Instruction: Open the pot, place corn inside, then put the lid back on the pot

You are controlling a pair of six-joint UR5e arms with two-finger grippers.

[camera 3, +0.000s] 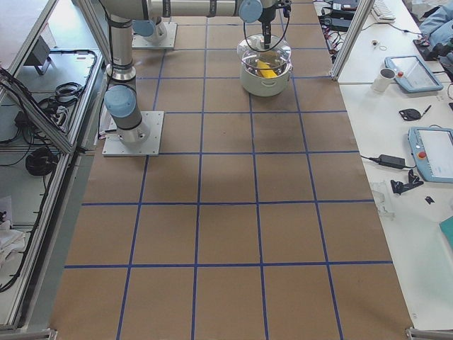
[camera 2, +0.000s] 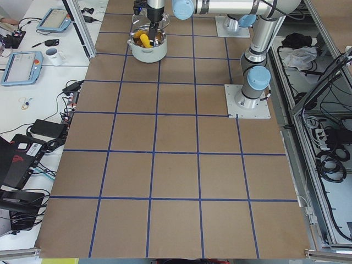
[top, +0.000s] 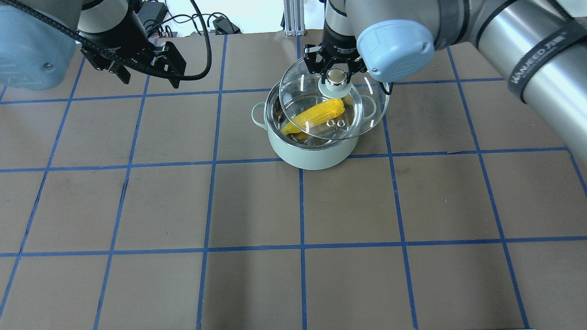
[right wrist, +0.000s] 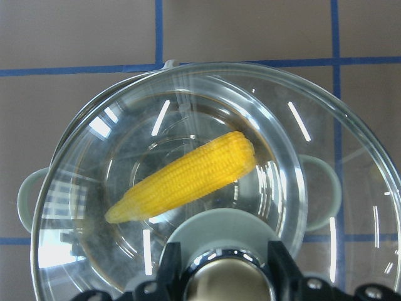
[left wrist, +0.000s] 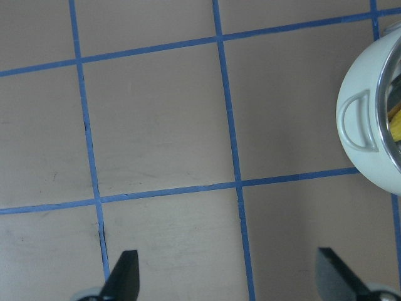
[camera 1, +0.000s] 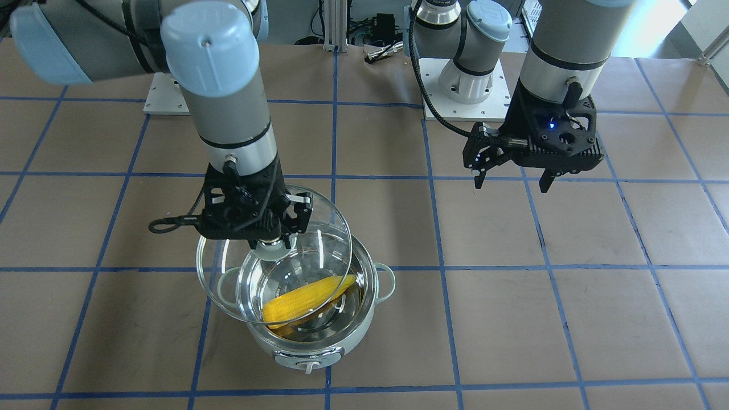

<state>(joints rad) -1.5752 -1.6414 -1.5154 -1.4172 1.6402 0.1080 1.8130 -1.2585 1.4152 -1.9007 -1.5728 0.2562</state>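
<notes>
The pale mint pot [camera 1: 319, 347] stands on the brown table, also seen overhead [top: 312, 156]. The yellow corn [camera 1: 310, 296] lies slantwise inside its steel bowl; it also shows overhead [top: 318, 114] and in the right wrist view [right wrist: 188, 179]. My right gripper [top: 337, 78] is shut on the knob of the clear glass lid [top: 298, 91] and holds it tilted just above the pot, shifted toward the robot's base and right. The lid [right wrist: 188, 113] fills the right wrist view. My left gripper [top: 146, 75] hangs open and empty above the table, well to the pot's left; its fingertips [left wrist: 125, 276] are spread wide.
The table is brown paper with a blue tape grid. The arm base plates [camera 1: 461, 97] stand at the robot's edge. Side benches hold tablets [camera 3: 432, 152] and a mug [camera 3: 386, 79]. The pot's loop handle [left wrist: 357, 119] shows at the left wrist view's right edge.
</notes>
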